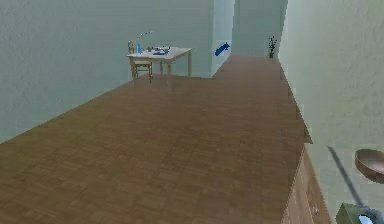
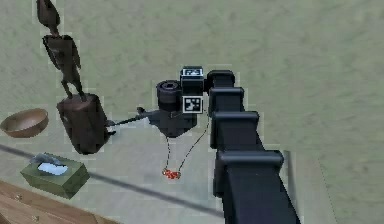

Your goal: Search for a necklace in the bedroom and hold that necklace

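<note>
Arm side view, lowest in frame: the dark square arm (image 2: 245,170) rises from the bottom edge over a pale worktop (image 2: 120,198). Just left of it the necklace (image 2: 172,173), a thin reddish chain, loops down from under the hand's body to a red cluster at frame centre. We cannot tell if it clears the worktop, so we cannot tell whether the hand (image 2: 112,125) holds it, nor how its fingers are set. The fingers point left at a dark wooden statue (image 2: 82,120).

The black marks on the two white squares (image 2: 191,88) are not readable as words. At lower left lies a green box (image 2: 52,173), above it a wooden bowl (image 2: 24,122).

Forward view: wood floor (image 1: 170,130), then in the upper middle a far worktop (image 1: 172,53) with a chair (image 1: 142,68), and a plant (image 1: 272,45) beyond.
</note>
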